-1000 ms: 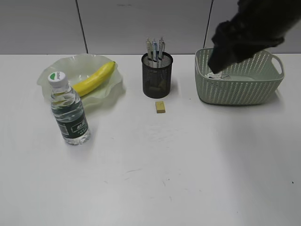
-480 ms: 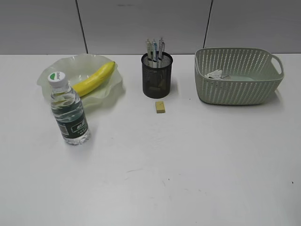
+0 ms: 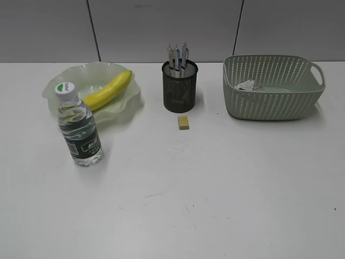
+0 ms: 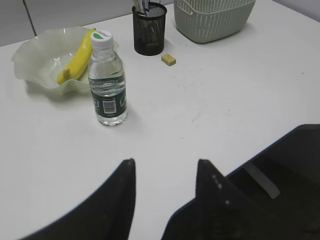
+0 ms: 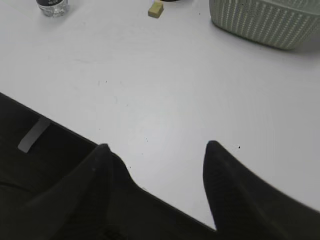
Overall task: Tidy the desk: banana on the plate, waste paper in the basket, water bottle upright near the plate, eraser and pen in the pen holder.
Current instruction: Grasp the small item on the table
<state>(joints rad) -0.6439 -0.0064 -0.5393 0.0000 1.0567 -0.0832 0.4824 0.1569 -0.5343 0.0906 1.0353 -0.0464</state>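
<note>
The banana point(image 3: 109, 90) lies in the pale green wavy plate point(image 3: 64, 78). In front of the plate the water bottle point(image 3: 79, 128) stands upright. Several pens point(image 3: 178, 55) stick out of the black mesh pen holder point(image 3: 180, 86). The small tan eraser point(image 3: 184, 122) lies on the desk point(image 3: 215, 189) just in front of the holder. A scrap of waste paper point(image 3: 247, 84) rests inside the green basket point(image 3: 272, 89). No arm shows in the exterior view. My left gripper point(image 4: 166, 162) hangs open and empty above the desk's near side, well short of the bottle point(image 4: 106, 80). My right gripper point(image 5: 156, 145) is open and empty over the desk edge.
A grey wall panel runs along the back of the desk. In the right wrist view the eraser point(image 5: 155, 9) and the basket point(image 5: 265, 17) lie far ahead, and the dark space beyond the desk edge fills the lower left.
The right arm, which hung over the basket a second ago, has pulled out of the exterior view, leaving the waste paper in the basket. The objects on the desk have not moved.
</note>
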